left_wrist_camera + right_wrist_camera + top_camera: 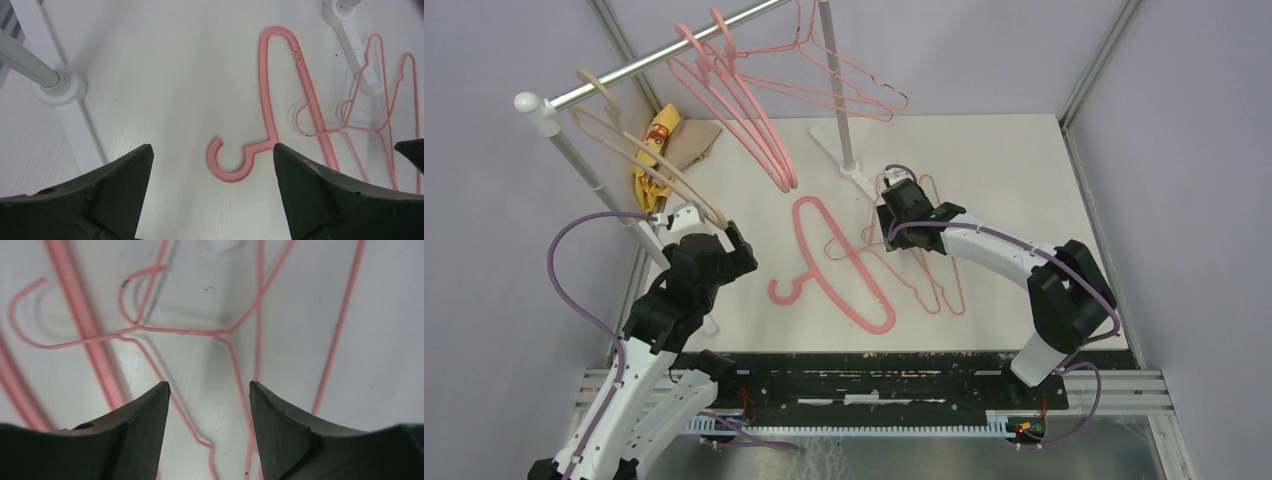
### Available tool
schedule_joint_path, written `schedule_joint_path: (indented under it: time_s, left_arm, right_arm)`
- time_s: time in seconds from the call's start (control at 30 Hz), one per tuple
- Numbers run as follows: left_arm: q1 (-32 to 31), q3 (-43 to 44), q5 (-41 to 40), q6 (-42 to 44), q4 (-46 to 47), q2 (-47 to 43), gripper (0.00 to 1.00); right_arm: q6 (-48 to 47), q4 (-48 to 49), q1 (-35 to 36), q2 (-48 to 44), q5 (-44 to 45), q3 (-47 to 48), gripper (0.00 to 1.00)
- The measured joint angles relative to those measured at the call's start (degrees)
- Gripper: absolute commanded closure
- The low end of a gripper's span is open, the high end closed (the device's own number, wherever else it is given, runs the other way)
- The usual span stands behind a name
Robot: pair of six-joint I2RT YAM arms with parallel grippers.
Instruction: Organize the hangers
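At the far left, a white post (pixel 584 167) holds up the silver rail (pixel 644 64), close to the left edge of the table (pixel 1024 160). Beige hangers (pixel 609 125) hang on the rail there. Their long arms slant down to just beside our left arm, and we cannot tell if they touch it. A yellow and tan cloth (pixel 669 140) lies in the far left corner.

Our left gripper (pixel 212 150) hangs over the table near the left edge. Its fingers are spread wide with nothing in them, and plain white table shows under it.

Next along the rail hang thick pink hangers (pixel 774 155), then thin hung wire hangers (pixel 854 95). A second post (pixel 834 80) stands behind them on a white foot (pixel 856 170).

On the table lies one flat thick hanger (pixel 267 90). Its hook points left, just to the right of the left gripper. Flat wire hangers (pixel 170 331) lie to its right, and one wire hook crosses over the thick hanger's arm.

Our right gripper (pixel 209 385) hovers low over these wires. Its fingers are apart, with a wire running between them, and they grip nothing.

To the right of the wires, a wide strip of white table runs to the right edge, where the metal frame stands.
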Motion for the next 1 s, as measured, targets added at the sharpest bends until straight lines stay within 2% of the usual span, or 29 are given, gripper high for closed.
schedule_joint_path:
  time_s: [0.1, 0.27, 0.63, 0.77, 1.0]
  left_arm:
    - [0.0, 0.0, 0.1, 0.0, 0.0, -0.1, 0.04]
    - [0.0, 0.0, 0.1, 0.0, 0.0, -0.5, 0.04]
    - [0.0, 0.0, 0.1, -0.8, 0.0, -0.5, 0.05]
    - [0.0, 0.0, 0.1, -0.8, 0.0, -0.5, 0.05]
    - [0.0, 0.0, 0.1, -1.1, 0.0, 0.1, 0.05]
  right_arm:
    - [-0.1, -1.7, -3.4, 2.9, 1.3, -1.1, 0.36]
    - [-0.9, -2.7, -3.7, 7.2, 0.7, -1.3, 0.43]
    - [-1.5, -1.1, -5.2, 11.0, -0.8, -1.3, 0.48]
    - [-1.8, 0.7, -5.8, 12.3, -1.6, -1.2, 0.55]
    - [-2.0, 2.3, -6.0, 12.5, -3.0, -1.4, 0.75]
